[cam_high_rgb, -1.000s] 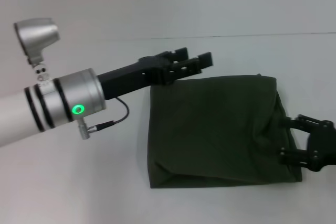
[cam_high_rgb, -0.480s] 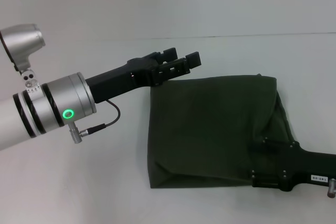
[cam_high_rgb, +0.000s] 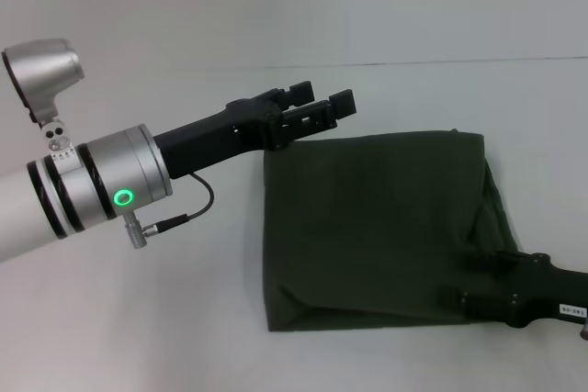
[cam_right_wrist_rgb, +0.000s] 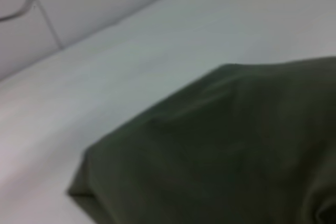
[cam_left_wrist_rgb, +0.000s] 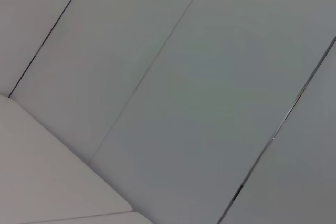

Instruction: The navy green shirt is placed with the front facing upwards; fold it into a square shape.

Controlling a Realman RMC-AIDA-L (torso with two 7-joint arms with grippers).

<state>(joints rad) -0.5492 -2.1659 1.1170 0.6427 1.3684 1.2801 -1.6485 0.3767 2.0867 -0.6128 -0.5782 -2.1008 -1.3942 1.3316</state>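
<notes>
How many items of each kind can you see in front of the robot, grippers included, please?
Dark olive-green folded shirt: 1
Black grippers: 2, the left gripper raised beside the shirt's far-left corner, the right gripper low over its near-right corner
White table: 1
Total: 4

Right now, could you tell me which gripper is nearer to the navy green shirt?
Right. The right gripper lies over the navy green shirt at its near right corner, whereas the left gripper hangs open beyond the shirt's far left corner, apart from the cloth.
</notes>
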